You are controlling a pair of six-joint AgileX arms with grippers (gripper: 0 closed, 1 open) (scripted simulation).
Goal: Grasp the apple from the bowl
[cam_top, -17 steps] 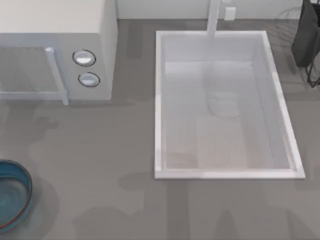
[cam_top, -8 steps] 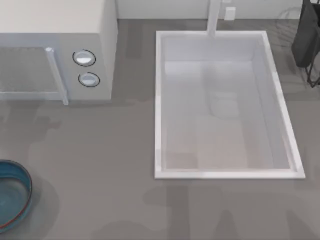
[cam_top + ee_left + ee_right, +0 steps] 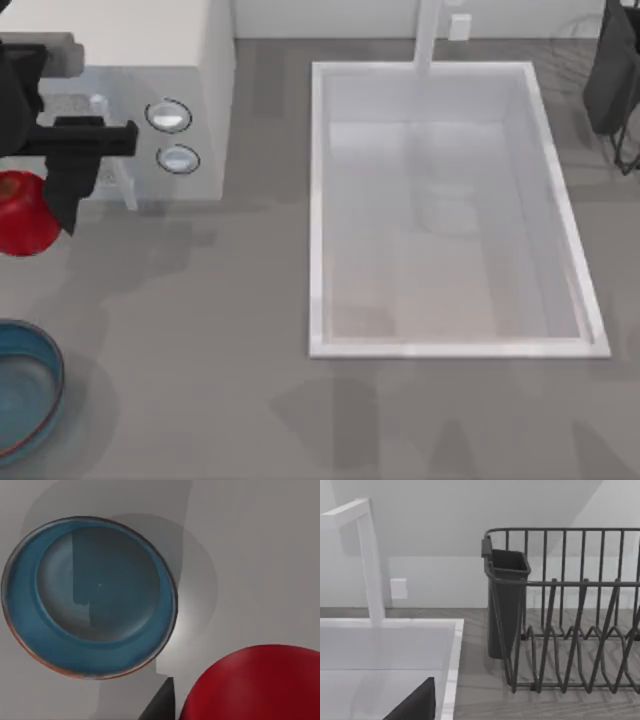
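Evidently the grasp is made: the left pincer (image 3: 40,200) is clamped on the apple (image 3: 24,212), held above the bench (image 3: 200,330) beside the microwave (image 3: 150,60), clear of the emptied bowl (image 3: 48,375). Next comes only a steady hold. The right arm sits parked near the dish rack (image 3: 570,615).

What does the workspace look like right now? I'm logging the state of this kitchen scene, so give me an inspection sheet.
Surface: grey countertop, with a white sink sunk into it.
Job's things: apple is out of the bowl, held above the counter at the top view's left; the bowl is empty.
Clutter: microwave, dish rack with a dark holder.
Grippers: left gripper is shut on the apple in front of the microwave; right arm is parked near the dish rack.
Cables: nothing seen.
Surroundings: faucet, wall outlet, white back wall.
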